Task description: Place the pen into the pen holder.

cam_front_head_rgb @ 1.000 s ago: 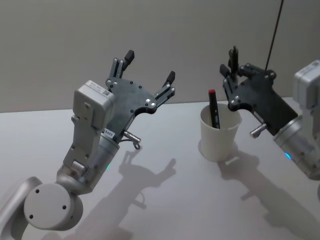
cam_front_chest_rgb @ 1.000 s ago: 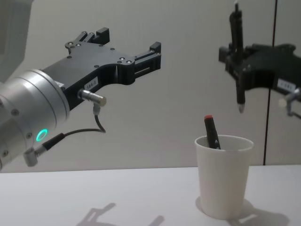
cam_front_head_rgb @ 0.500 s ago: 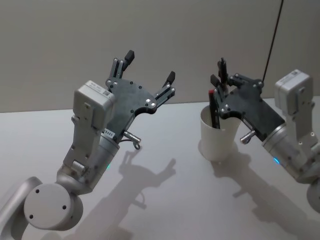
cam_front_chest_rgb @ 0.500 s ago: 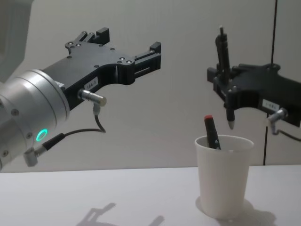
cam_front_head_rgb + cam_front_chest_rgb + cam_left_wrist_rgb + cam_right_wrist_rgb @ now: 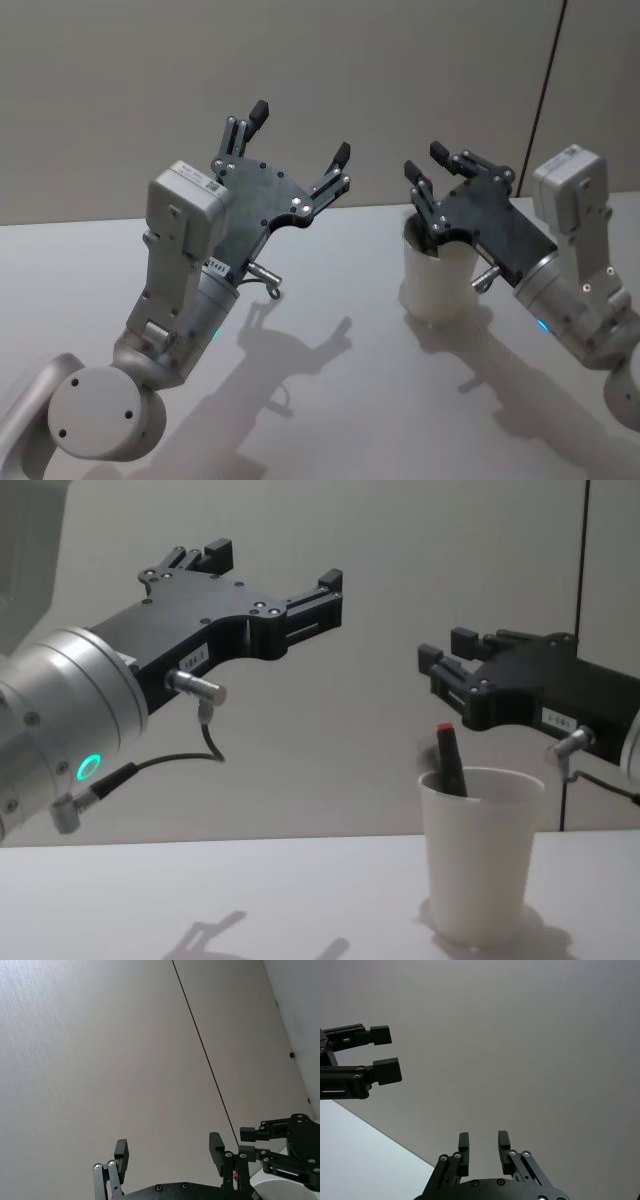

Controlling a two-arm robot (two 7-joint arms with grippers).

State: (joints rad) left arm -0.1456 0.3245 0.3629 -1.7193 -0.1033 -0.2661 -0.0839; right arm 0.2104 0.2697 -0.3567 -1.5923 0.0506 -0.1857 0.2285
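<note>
The pen holder is a white paper cup (image 5: 435,285) (image 5: 480,860) standing on the table at the right. A black pen with a red cap (image 5: 448,760) leans inside it, its top above the rim. My right gripper (image 5: 426,162) (image 5: 445,650) hovers just above the cup's rim, open, and the right wrist view shows nothing between the fingers of the right gripper (image 5: 483,1140). My left gripper (image 5: 300,130) (image 5: 275,565) is raised at the left, open and empty, well apart from the cup.
A plain grey table (image 5: 330,420) lies under both arms, with a bare wall behind it. The left arm's large body (image 5: 180,290) fills the near left. The left wrist view catches the right gripper (image 5: 247,1141) over the cup (image 5: 270,1187).
My right gripper came down and leftward over the cup with a black pen upright in it. Its fingers have now opened and the pen is gone from them. The left arm stayed still.
</note>
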